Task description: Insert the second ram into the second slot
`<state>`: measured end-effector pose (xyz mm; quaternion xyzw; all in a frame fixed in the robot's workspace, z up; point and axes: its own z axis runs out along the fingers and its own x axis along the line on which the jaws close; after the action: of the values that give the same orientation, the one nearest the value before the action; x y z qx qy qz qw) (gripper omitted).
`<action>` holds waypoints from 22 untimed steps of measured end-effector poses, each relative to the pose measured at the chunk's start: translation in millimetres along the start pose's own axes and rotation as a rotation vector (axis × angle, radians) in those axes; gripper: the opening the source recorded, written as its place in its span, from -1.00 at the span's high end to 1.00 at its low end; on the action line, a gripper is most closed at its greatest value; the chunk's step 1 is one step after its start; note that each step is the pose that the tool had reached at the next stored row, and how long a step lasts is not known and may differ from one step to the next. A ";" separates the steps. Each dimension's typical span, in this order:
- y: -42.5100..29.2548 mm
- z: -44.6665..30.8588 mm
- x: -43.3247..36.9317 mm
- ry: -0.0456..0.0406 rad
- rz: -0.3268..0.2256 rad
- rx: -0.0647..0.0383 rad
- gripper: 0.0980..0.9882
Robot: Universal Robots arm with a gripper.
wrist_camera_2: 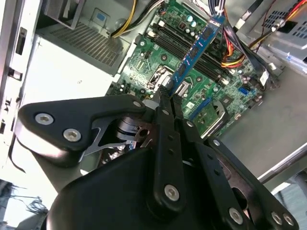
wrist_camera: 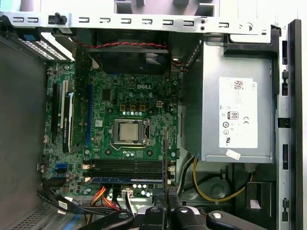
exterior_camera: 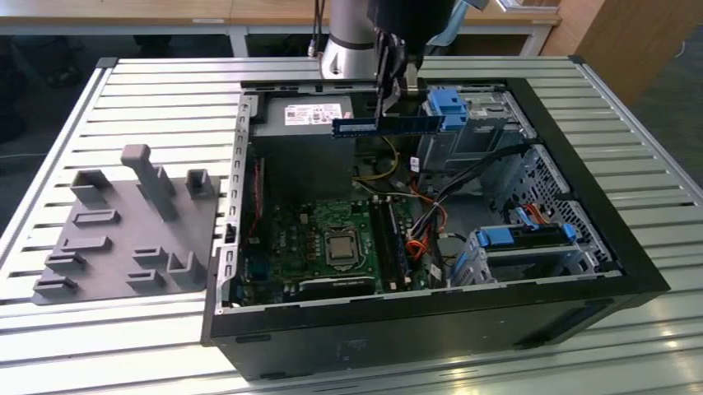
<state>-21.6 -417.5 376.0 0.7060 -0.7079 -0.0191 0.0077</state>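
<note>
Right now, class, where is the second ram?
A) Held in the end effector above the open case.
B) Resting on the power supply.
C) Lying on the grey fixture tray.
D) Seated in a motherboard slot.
A: the end effector is shut on the second ram, holding it in the air over the open case, not seated in any slot.

The arm (exterior_camera: 351, 41) hangs straight down, wrist vertical. Its gripper (exterior_camera: 396, 112) points downward, jaws pinched tight on the second ram (exterior_camera: 425, 123).
</note>
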 end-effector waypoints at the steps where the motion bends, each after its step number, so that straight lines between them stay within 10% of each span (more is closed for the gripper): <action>1: 0.0 0.3 0.0 -0.0006 0.017 0.000 0.91; 22: 0.0 5.9 3.7 0.0001 0.269 0.005 0.91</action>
<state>-21.8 -421.1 370.0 0.6046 -0.7963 -0.0161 0.0085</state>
